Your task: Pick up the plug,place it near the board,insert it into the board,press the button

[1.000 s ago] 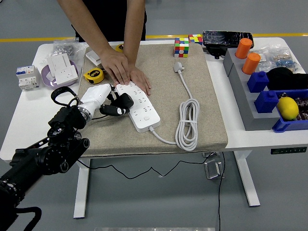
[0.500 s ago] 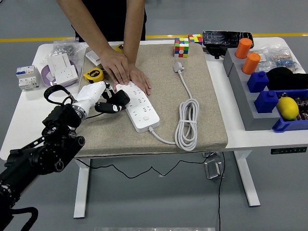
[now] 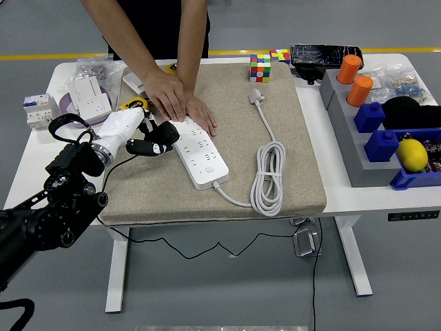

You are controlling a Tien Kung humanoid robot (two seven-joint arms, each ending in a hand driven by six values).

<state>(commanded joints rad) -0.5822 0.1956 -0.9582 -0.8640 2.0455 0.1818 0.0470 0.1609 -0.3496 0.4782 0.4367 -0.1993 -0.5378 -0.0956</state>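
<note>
The white power strip [image 3: 201, 149] lies at an angle on the beige mat [image 3: 234, 124]. A person's two hands [image 3: 178, 101] press on its far end. My left hand [image 3: 153, 143], white with black fingers, is shut on the black plug [image 3: 166, 134] just left of the strip's far half. The plug is level with the strip's left edge, touching or nearly touching it. The plug's thin black cable [image 3: 117, 172] runs back over the mat's left edge and hangs under the table. The strip's round button [image 3: 209, 168] shows near its near end.
The strip's own white cord [image 3: 268, 176] lies coiled on the mat's right with its plug [image 3: 255, 95] at the back. A yellow tape measure [image 3: 130, 105] sits on the mat's far left part and a purple plate [image 3: 69, 110] left of the mat. Rubik's cubes [image 3: 260, 67], grey bins [image 3: 358, 148] and a lemon [image 3: 412, 154] stand at the right.
My left hand has drawn back to the left and away from me with the plug, from beside the strip's middle to beside its far half. The person's hands have stayed put.
</note>
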